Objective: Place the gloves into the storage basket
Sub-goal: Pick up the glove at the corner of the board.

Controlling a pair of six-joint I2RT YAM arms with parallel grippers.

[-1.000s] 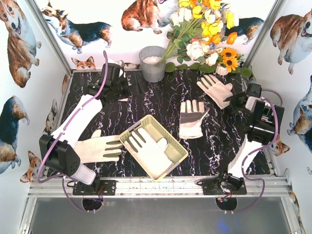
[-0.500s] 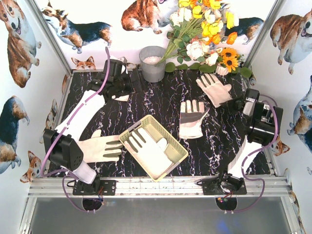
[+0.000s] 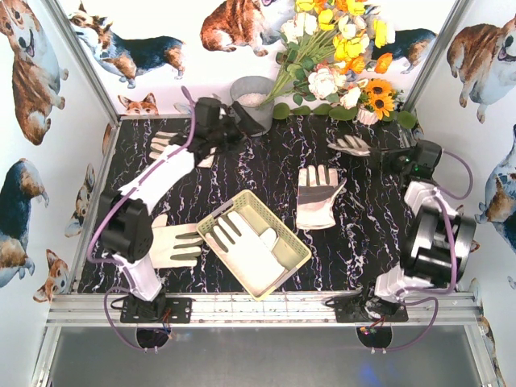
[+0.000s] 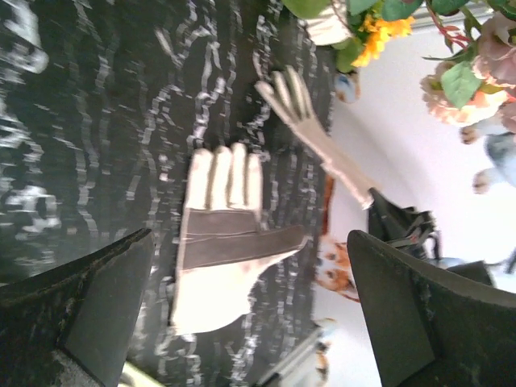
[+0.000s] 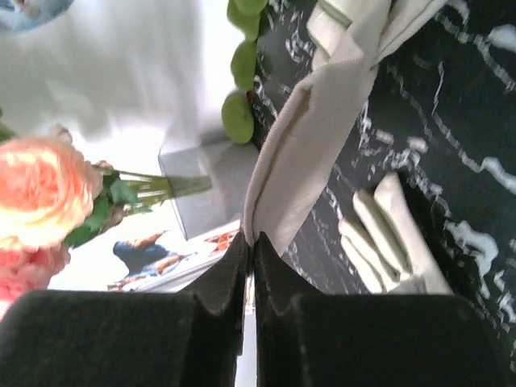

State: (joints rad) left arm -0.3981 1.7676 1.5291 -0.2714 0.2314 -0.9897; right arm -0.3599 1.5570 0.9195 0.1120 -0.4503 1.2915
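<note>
our right hand (image 5: 250, 242) was clenched on the cuff of a glove (image 5: 322, 121) held off the worktop (image 3: 266, 169). the storage basket (image 3: 300, 251) lay well away, near-left of that hand; we judged a high carry would clear its rim. our left hand (image 3: 232, 127) gaped empty.

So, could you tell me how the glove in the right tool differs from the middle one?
The held glove is pinched by its cuff in the right tool, turned on edge; the middle glove lies flat. The middle glove shows a dark grey palm; the held glove shows mostly cream. Both are cream work gloves.
</note>
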